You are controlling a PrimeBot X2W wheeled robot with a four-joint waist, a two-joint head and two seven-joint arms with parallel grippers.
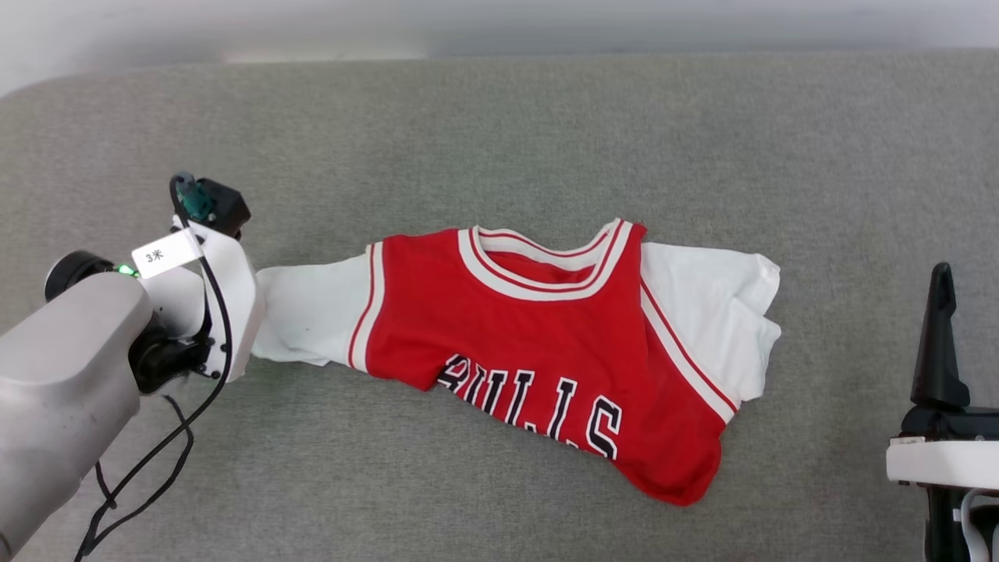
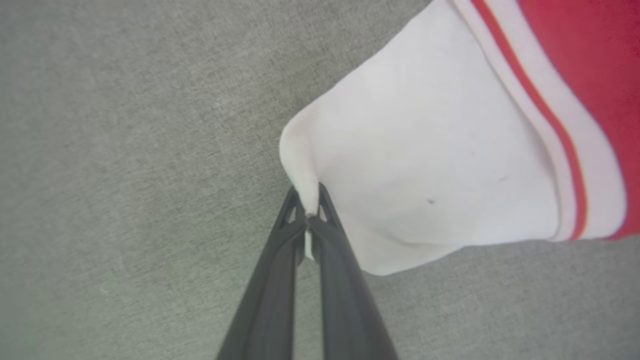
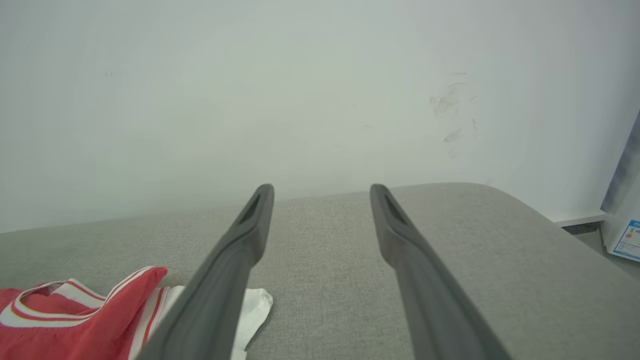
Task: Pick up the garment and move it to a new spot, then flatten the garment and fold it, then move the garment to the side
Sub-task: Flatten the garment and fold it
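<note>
The garment (image 1: 546, 343) is a red jersey with white short sleeves, striped trim and black letters, lying front up and rumpled on the grey cushioned surface (image 1: 499, 133). Its lower part is folded under, so the letters are partly hidden. In the left wrist view my left gripper (image 2: 310, 202) is shut on the edge of the garment's white sleeve (image 2: 425, 165). In the head view its fingers are hidden behind the pale wrist (image 1: 226, 297) at that sleeve's end. My right gripper (image 3: 322, 192) stands open and empty, right of the garment (image 3: 75, 320); one dark finger (image 1: 939, 336) rises at the right edge.
A pale wall (image 3: 300, 90) rises behind the grey surface. The surface's rounded right end (image 3: 550, 235) drops off near a white appliance (image 3: 625, 220). A black cable (image 1: 156, 453) hangs from my left arm.
</note>
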